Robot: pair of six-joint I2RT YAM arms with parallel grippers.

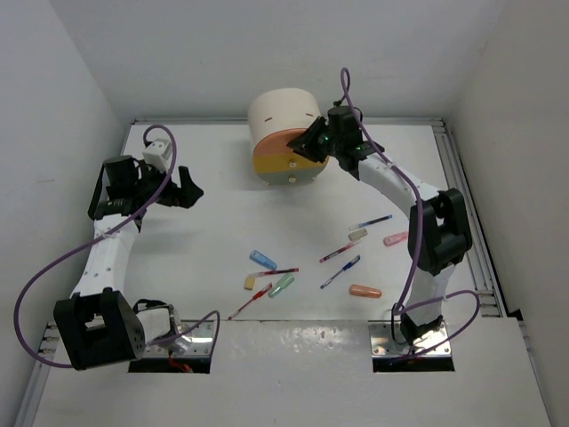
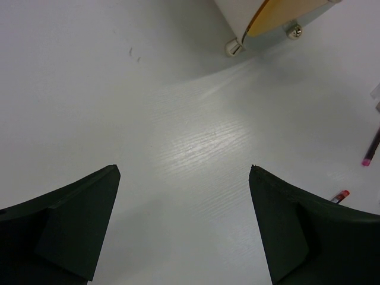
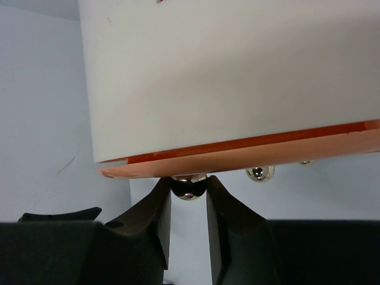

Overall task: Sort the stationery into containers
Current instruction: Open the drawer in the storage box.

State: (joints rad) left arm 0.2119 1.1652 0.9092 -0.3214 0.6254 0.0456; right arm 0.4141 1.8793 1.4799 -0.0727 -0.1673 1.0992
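On the left, the left hand (image 2: 184, 171) hung spread wide over the bare counter (image 1: 204, 240), holding nothing and well apart from the cabinet (image 1: 283, 108). It gave the cabinet no support, so we judged that a pull on a drawer could drag the whole cabinet forward instead of opening it.

In the middle, the peach drawer (image 3: 237, 161) looked closed or nearly closed, above the orange-yellow drawer (image 1: 269, 165).

The right hand (image 1: 307, 147) pinched the small round knob (image 3: 189, 186) of the peach drawer between its two fingers. The knob was smooth and shiny, so we feared it could slip out under a crooked pull.

The stationery (image 1: 341, 253) lay loose on the counter in front, unsorted; a sliding cabinet could push into it.
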